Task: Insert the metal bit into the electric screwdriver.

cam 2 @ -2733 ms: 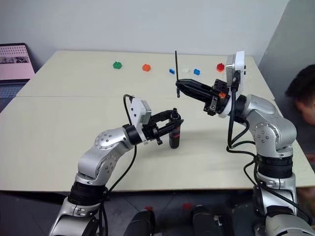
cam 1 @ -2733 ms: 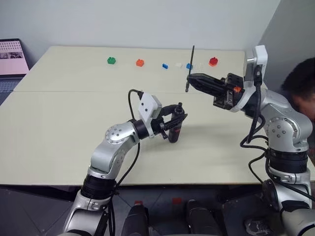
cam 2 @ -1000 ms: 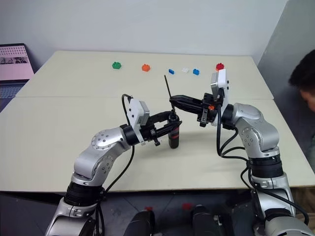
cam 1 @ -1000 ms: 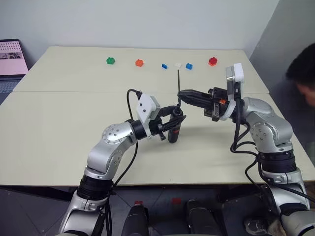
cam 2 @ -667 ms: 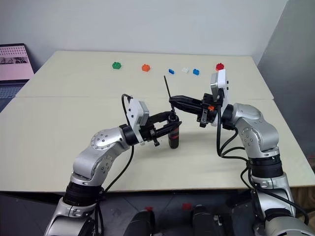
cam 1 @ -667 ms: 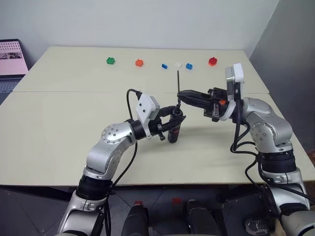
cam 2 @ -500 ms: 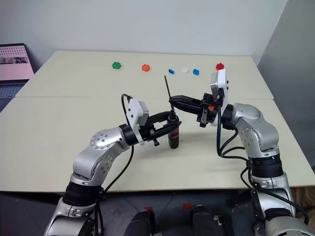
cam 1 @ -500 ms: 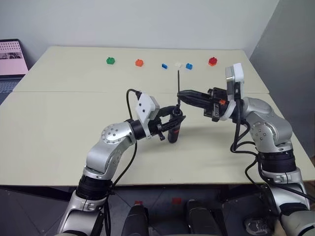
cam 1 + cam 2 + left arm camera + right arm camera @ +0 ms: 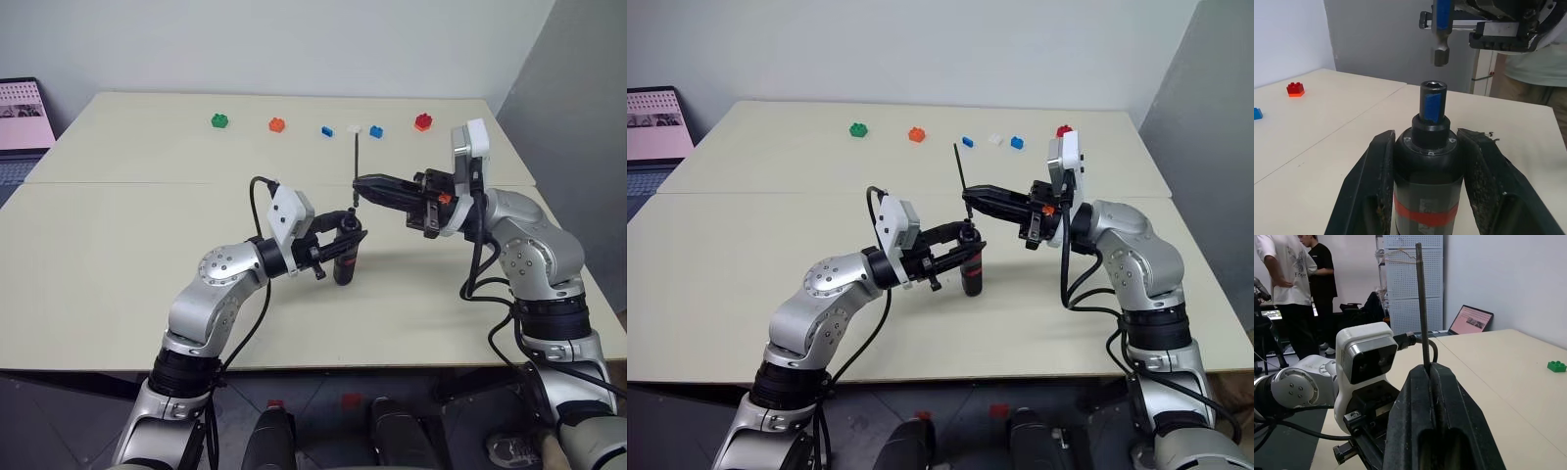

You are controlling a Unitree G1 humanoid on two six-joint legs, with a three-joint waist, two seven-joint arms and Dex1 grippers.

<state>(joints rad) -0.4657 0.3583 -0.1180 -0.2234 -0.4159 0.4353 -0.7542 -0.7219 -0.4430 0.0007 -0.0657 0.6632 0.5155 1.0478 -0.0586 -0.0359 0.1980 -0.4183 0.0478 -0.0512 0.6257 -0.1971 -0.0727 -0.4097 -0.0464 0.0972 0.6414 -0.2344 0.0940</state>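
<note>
My left claw (image 9: pixel 338 233) clamps the upright black red-banded electric screwdriver (image 9: pixel 345 257); my right claw (image 9: pixel 361 186) pinches the thin grey metal bit (image 9: pixel 355 162) just above its socket. Aligning step; next, lower it straight in.

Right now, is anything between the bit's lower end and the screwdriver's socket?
Nothing: in the left wrist view, the metal bit hangs just above the electric screwdriver socket, with only open air between.

A matt black plastic electric screwdriver (image 9: pixel 1427 181) with a glossy red band faces a thin, dull grey metal bit (image 9: pixel 1421 308); rubbery black end effector fingers (image 9: pixel 1376 186), smooth matt cream desk (image 9: pixel 127 255).
</note>
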